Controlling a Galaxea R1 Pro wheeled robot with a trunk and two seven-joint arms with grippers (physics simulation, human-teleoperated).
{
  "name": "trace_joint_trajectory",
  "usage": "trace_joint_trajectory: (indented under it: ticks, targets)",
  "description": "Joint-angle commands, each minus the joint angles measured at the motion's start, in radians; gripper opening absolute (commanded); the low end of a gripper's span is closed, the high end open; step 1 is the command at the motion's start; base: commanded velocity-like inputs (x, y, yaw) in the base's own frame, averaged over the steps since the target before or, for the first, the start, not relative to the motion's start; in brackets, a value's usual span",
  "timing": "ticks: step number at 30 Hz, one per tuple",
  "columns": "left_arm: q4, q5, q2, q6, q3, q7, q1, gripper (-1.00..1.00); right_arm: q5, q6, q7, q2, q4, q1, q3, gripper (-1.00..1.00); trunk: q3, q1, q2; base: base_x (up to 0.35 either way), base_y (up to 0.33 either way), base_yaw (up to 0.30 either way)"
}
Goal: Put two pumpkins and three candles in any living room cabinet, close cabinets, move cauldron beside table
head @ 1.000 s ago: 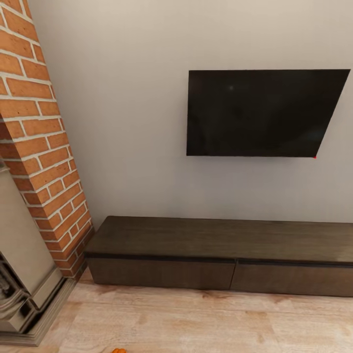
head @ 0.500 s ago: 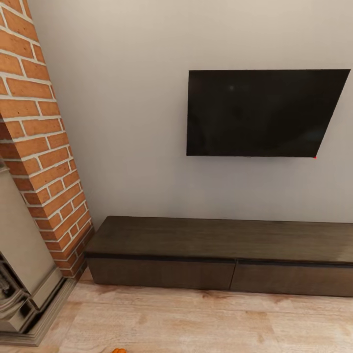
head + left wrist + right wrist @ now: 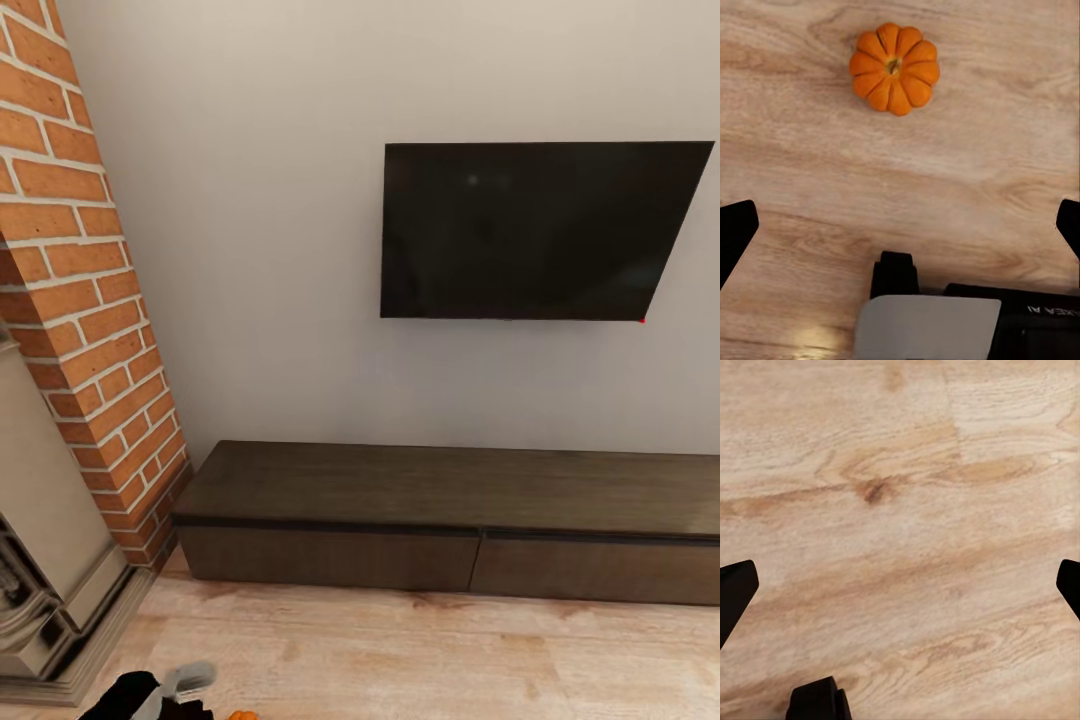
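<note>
One long grey wall (image 3: pixel 270 250) faces you in the head view, with a dark television (image 3: pixel 530 230) mounted on it toward your right. At your left a red brick chimney (image 3: pixel 80 300) rises, and below it sits the grey stone fireplace (image 3: pixel 40 590). Against the foot of the wall the cabinet (image 3: pixel 450 520) runs low and wide across the pale wooden floor (image 3: pixel 420 660); its two flat drawer fronts, side by side, are both shut flush. Its top is bare dark wood.

At the bottom edge of the head view, part of your left arm (image 3: pixel 160 690) shows in black and grey, above the floor in front of the fireplace. Just beside it, a sliver of orange at the very edge is one pumpkin (image 3: pixel 242 715).

Your left wrist view looks straight down on that pumpkin (image 3: pixel 894 67): it stands upright on the floorboards, stem up, well clear of the cabinet. The left gripper (image 3: pixel 898 225) hangs above the floor with its jaws spread wide, the two black fingertips at opposite edges, holding nothing and not touching the pumpkin, which lies ahead of the gap between them.

Your right gripper (image 3: pixel 900 589) is likewise spread wide and empty, its fingertips at the edges over bare floorboards.
</note>
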Motion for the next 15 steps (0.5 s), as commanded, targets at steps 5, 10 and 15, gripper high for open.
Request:
trace_joint_trajectory:
  ticks: [5, 10, 15]
  targets:
    - [0.212, 0.005, -0.047, 0.001, -0.004, 0.009, -0.154, 1.0, -0.009, -0.005, 0.0, -0.002, 0.003, -0.001, 0.008, 1.0, -0.001, 0.0, -0.001, 0.0, 0.0, 0.0]
    - [0.246, 0.0, -0.07, -0.004, -0.004, 0.009, -0.204, 1.0, -0.009, -0.007, 0.0, -0.003, 0.003, -0.001, 0.006, 1.0, -0.001, 0.0, -0.001, 0.0, 0.0, 0.0]
    - [0.242, -0.031, -0.089, -0.029, -0.009, -0.012, -0.213, 1.0, -0.022, -0.006, 0.0, -0.002, 0.002, -0.001, -0.007, 1.0, -0.001, 0.0, -0.001, 0.0, 0.0, 0.0]
